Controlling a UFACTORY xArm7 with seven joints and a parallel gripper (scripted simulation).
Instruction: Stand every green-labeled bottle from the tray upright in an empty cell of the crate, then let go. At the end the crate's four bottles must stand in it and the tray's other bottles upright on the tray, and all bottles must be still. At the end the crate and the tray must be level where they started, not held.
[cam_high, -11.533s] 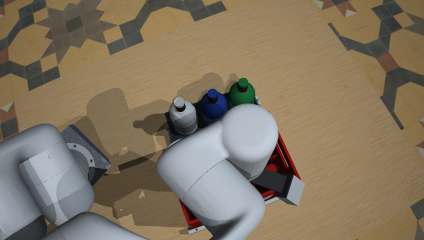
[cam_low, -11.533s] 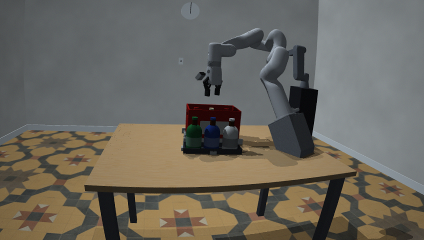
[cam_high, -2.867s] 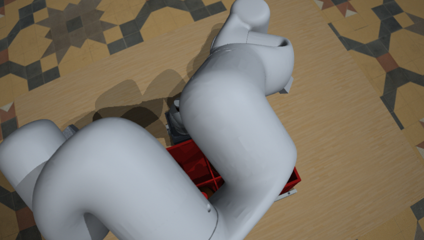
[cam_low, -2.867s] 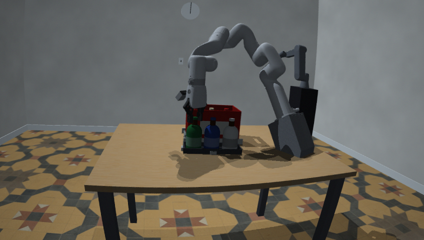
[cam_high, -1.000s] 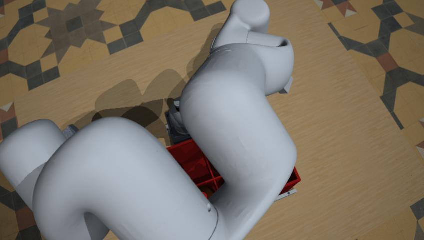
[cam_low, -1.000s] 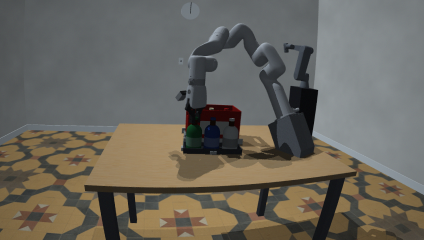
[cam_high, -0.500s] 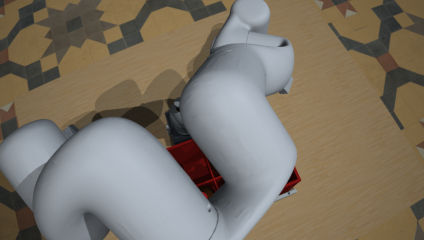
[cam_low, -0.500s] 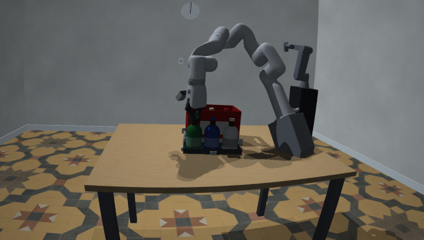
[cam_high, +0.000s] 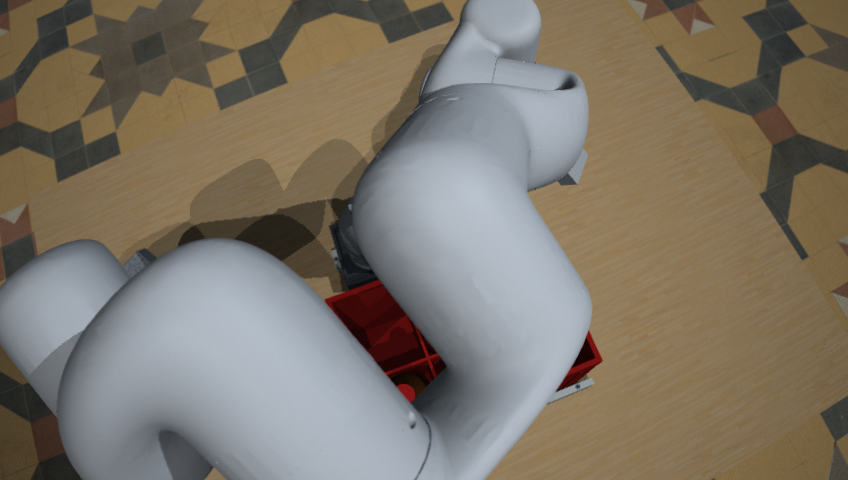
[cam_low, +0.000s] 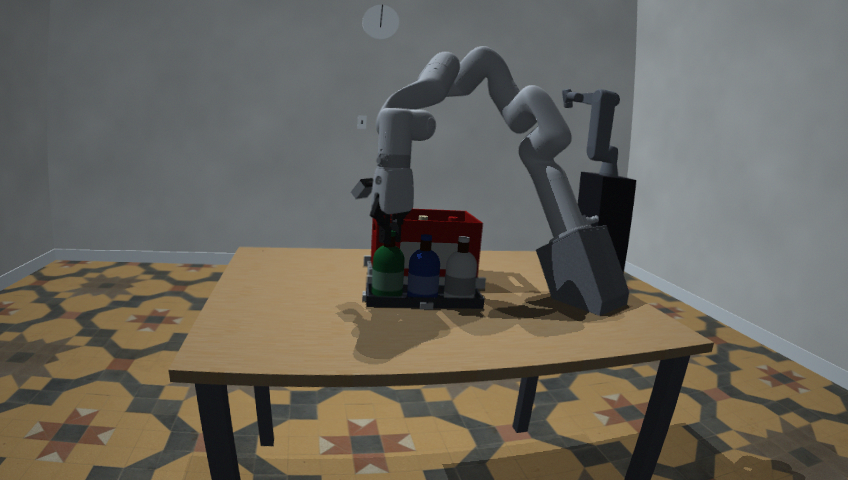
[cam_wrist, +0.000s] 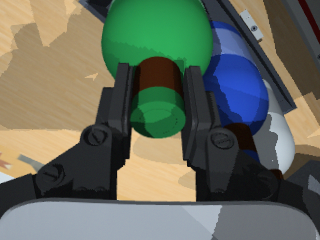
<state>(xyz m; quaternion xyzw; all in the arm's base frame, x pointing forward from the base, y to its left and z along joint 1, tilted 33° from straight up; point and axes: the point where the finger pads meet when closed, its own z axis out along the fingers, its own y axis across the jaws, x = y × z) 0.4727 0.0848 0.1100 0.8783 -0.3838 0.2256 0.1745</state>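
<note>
The green bottle's (cam_wrist: 158, 34) neck sits clamped, seemingly centred, between the jaws.

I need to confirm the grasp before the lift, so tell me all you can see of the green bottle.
The green bottle stands upright at the left end of the dark tray, beside a blue bottle. Its body is rounded, opaque green with a paler label band; the neck is brown and topped by a green cap. The gripper is shut on that neck from above, a finger on each side.
</note>
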